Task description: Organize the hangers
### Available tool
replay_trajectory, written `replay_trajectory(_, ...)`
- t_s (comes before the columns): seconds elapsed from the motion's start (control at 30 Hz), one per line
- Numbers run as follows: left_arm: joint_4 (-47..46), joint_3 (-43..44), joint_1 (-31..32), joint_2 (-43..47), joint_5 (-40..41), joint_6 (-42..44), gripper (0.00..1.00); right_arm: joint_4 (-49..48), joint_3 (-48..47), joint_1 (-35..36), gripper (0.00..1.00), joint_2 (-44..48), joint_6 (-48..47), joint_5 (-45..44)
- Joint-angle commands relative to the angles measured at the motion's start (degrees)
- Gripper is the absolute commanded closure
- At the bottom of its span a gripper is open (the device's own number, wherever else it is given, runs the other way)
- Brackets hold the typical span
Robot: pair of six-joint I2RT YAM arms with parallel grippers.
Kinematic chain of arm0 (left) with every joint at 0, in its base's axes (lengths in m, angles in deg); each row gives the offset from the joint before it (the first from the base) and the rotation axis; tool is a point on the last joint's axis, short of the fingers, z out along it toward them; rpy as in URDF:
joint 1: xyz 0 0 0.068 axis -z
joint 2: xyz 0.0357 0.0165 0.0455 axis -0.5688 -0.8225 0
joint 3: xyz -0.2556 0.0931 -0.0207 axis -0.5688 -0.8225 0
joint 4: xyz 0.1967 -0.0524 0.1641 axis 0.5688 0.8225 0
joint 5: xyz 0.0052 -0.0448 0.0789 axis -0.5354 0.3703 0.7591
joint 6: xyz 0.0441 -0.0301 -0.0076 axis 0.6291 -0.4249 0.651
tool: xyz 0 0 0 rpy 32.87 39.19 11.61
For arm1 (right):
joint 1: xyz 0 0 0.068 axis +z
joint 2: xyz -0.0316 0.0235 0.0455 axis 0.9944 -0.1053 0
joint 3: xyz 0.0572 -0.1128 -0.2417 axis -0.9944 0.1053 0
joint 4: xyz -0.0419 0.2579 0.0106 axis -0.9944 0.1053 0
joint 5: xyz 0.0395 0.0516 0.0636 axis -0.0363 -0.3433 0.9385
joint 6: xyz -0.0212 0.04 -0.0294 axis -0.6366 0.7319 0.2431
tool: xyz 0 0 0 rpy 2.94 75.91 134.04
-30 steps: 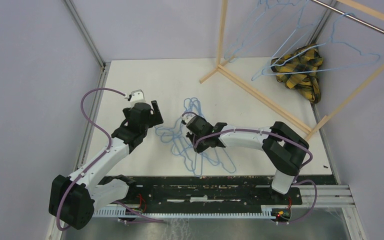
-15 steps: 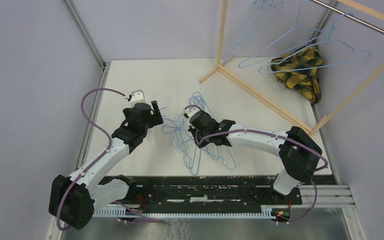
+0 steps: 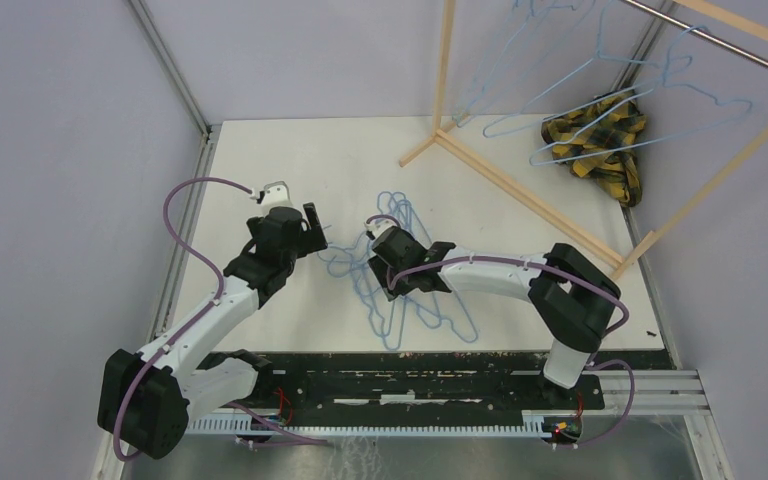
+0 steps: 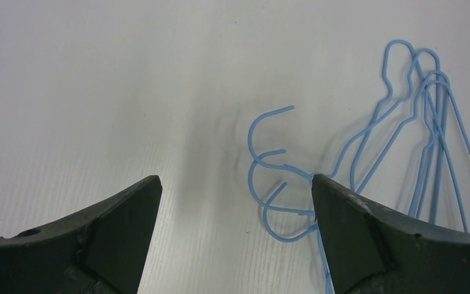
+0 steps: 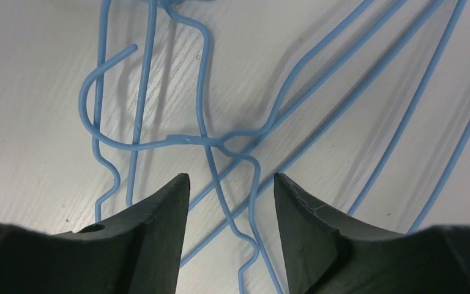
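Note:
Several light-blue wire hangers (image 3: 375, 295) lie tangled on the white table between my two arms. My left gripper (image 3: 315, 235) hovers open at the pile's left edge. In its wrist view the jaws (image 4: 235, 184) stand wide apart, and the hanger hooks (image 4: 263, 116) lie on the table close to the right finger, untouched. My right gripper (image 3: 375, 238) sits low over the top of the pile. Its jaws (image 5: 231, 177) are open, and two hanger wires (image 5: 186, 139) run on the table through the gap between them. More hangers (image 3: 560, 82) hang on the rack at the back right.
A wooden rack frame (image 3: 520, 195) with a metal rail (image 3: 720, 40) stands at the back right. A yellow-black plaid cloth (image 3: 595, 140) lies under it. Grey walls close in the table on the left, at the back and on the right.
My right gripper was shut on the pile and has now opened, drawing back slightly towards me. The pile shifted a little. The hangers on the rack are swinging. My left arm has stayed put.

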Motion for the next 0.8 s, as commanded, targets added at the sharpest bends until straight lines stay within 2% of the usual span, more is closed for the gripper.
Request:
replay_trajectory(0.0,-2.9,-0.3,-0.2,-0.3,0.6,-2.5,0.01,-2.2,-3.3,-0.8,0.38,-0.7,2.0,-4.3)
replay_trajectory(0.1,-2.9,-0.4,-0.2,-0.4,0.5,-2.5,0.01,-3.3,-3.8,-2.4,0.39,-1.9,4.9,-3.4)
replay_trajectory(0.3,-2.7,-0.7,-0.2,0.1,0.6,-2.5,0.01,-5.3,-5.0,-5.6,0.49,-4.4,9.7,-2.5)
replay_trajectory(0.37,-2.6,-0.7,-0.2,0.4,0.7,-2.4,0.01,-5.5,-5.7,-6.2,0.55,-5.7,10.4,-2.6)
replay_trajectory(0.5,-2.6,-0.7,-0.2,0.7,0.7,-2.4,0.01,-6.5,-7.4,-7.2,0.76,-8.4,10.9,1.7)
replay_trajectory(0.77,-2.5,-1.0,-0.2,0.7,0.6,-2.5,0.01,-6.6,-7.9,-7.3,0.78,-9.6,10.9,3.2)
